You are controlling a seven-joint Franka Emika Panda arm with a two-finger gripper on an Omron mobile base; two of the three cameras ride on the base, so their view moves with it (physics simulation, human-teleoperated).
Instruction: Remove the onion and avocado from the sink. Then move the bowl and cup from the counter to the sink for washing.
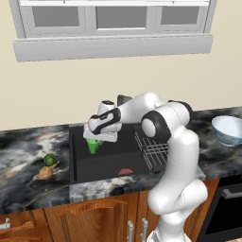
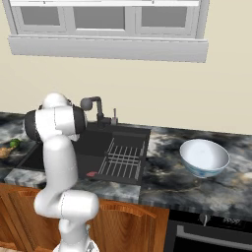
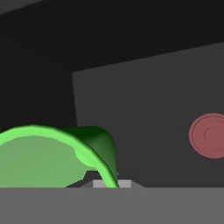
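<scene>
Gripper (image 1: 94, 140) is pinching the cup (image 1: 93, 146) by its thin rim over the sink (image 1: 106, 163): light, stiff, likely slippery; bowl (image 1: 228, 129) waiting at 3 o'clock.

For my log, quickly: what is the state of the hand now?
Hand: closed on the cup, holding it over the sink.

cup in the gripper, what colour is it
Bright green; the cup shows best in the hand view.
</scene>
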